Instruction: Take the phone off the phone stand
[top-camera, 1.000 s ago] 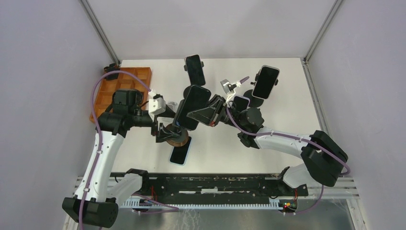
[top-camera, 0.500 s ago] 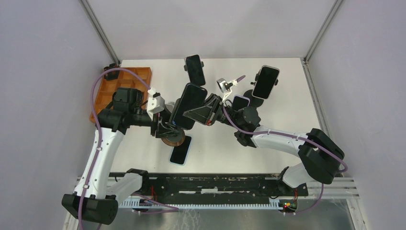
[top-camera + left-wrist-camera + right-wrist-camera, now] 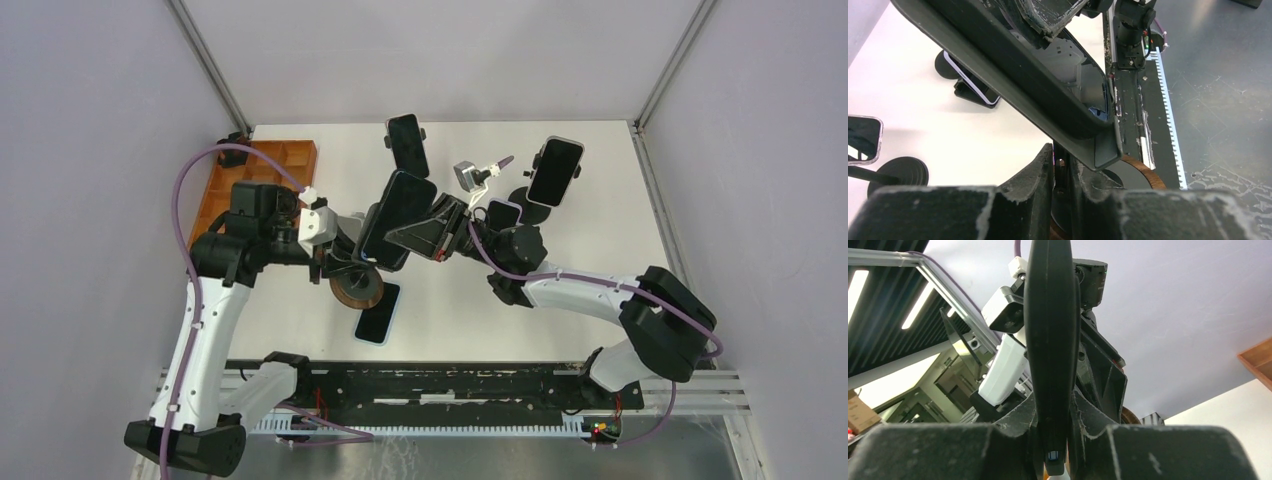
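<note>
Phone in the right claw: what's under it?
The stand: its round wooden base shows, stem pinched by the left claw. The phone covers the cradle from above, so whether it's unclipped can't be seen.

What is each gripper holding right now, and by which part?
The right gripper clamps the phone across its front and back faces; the left gripper pinches the phone stand by its thin stem.

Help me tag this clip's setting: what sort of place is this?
Likely a robotics lab test cell: a left arm and right arm mounted at a white table, plain grey enclosure walls, phones on stands as props.
</note>
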You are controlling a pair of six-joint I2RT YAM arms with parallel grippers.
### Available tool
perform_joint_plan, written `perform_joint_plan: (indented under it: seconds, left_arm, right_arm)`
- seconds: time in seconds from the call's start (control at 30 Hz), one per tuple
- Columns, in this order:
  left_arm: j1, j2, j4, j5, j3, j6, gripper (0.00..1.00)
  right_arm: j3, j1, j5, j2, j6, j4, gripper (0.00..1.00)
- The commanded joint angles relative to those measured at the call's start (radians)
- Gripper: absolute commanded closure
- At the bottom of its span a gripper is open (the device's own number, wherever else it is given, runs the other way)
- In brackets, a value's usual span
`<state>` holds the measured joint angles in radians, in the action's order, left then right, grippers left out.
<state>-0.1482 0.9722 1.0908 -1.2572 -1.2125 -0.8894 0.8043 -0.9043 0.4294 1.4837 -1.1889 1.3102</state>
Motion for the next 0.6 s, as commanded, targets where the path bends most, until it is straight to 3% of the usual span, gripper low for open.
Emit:
perform_joint_plan:
  seconds: [0.0, 0.27, 0.43, 0.57]
  left_arm:
    - [0.002, -0.040, -0.013, 0.014, -0.019, -0.028, 0.76]
    - [0.002, -0.094, -0.014, -0.008, 0.028, -0.018, 0.80]
    - [0.002, -0.091, -0.013, -0.032, 0.042, -0.013, 0.79]
    - [0.002, -0.074, -0.012, -0.056, 0.049, 0.000, 0.64]
  right_arm:
    - [0.054, -0.017, 0.019, -0.009, -0.093, 0.239, 1.00]
    - [0.105, -0.019, 0.031, 0.049, -0.217, 0.394, 1.00]
    - [0.116, -0.031, 0.041, 0.037, -0.197, 0.376, 1.00]
    - [0.114, -0.037, 0.029, 0.028, -0.171, 0.359, 1.00]
